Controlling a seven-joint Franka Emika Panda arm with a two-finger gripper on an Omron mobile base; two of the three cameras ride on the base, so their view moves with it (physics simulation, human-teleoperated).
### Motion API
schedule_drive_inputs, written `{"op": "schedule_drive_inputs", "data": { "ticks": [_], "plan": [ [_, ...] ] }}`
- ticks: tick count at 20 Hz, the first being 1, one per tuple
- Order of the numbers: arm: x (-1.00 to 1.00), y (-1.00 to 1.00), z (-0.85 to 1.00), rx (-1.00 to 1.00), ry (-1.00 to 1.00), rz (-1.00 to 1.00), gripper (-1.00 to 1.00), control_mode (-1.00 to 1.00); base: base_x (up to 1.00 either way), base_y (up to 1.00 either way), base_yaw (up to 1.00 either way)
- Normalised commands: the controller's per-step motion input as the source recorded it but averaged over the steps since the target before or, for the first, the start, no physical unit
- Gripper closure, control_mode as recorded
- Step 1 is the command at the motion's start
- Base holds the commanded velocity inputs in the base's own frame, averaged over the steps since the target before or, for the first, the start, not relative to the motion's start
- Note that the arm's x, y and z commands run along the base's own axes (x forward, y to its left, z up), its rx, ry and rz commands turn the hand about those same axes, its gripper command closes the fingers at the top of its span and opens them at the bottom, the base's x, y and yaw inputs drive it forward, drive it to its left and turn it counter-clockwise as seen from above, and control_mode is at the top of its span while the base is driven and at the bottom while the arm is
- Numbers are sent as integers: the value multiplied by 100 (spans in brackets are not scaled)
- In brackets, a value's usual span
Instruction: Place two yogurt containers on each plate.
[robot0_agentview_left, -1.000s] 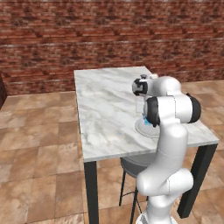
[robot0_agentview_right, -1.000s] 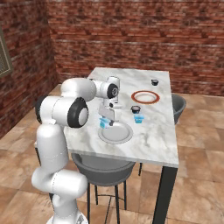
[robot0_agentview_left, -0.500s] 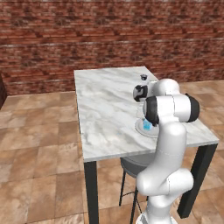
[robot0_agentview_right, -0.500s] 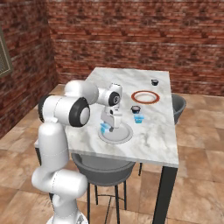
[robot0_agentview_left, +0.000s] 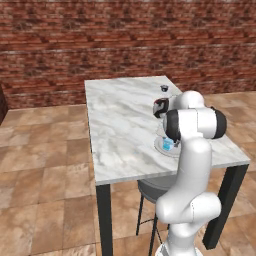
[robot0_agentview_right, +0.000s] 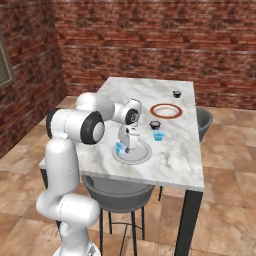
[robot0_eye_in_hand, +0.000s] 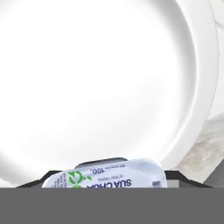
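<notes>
Nearest to us, by the tabletop's (robot0_agentview_right: 170, 165) near edge, lies the pale grey plate (robot0_agentview_right: 141, 155), seen in the hand view as a broad white disc (robot0_eye_in_hand: 109, 78) on the marble. We see the gripper (robot0_agentview_right: 126, 146) lowered over this plate's left part, its fingers clamped on a light blue yogurt container (robot0_agentview_right: 120, 147); in the hand view the cup's printed white top (robot0_eye_in_hand: 107, 177) sits between the dark finger tips. From the left base view the same cup (robot0_agentview_left: 167, 145) appears as a blue spot over the plate (robot0_agentview_left: 162, 146), in plain view beside the arm; we cannot tell whether it touches the plate.

Farther in, near the tabletop's middle, we note a second light blue container (robot0_agentview_right: 158, 135) with a dark container (robot0_agentview_right: 155, 125) just behind it, both on the marble between the two plates. Beyond them lies the white plate with the red-brown rim (robot0_agentview_right: 167, 110). Farthest, towards the far right corner, stands the other dark container (robot0_agentview_right: 176, 93), also visible from the left (robot0_agentview_left: 164, 88).
</notes>
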Motion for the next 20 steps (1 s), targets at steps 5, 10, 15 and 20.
{"op": "schedule_drive_inputs", "data": {
  "ticks": [5, 10, 15, 20],
  "plan": [
    [18, -8, -13, 0, 0, -2, 100, -100, 0, 0, 0],
    [19, -16, -7, 0, 0, -1, 100, -100, 0, 0, 0],
    [19, -14, 0, 0, -1, -2, -100, -100, 0, 0, 0],
    [1, -5, 0, 0, 0, -8, -100, -100, 0, 0, 0]
  ]
}}
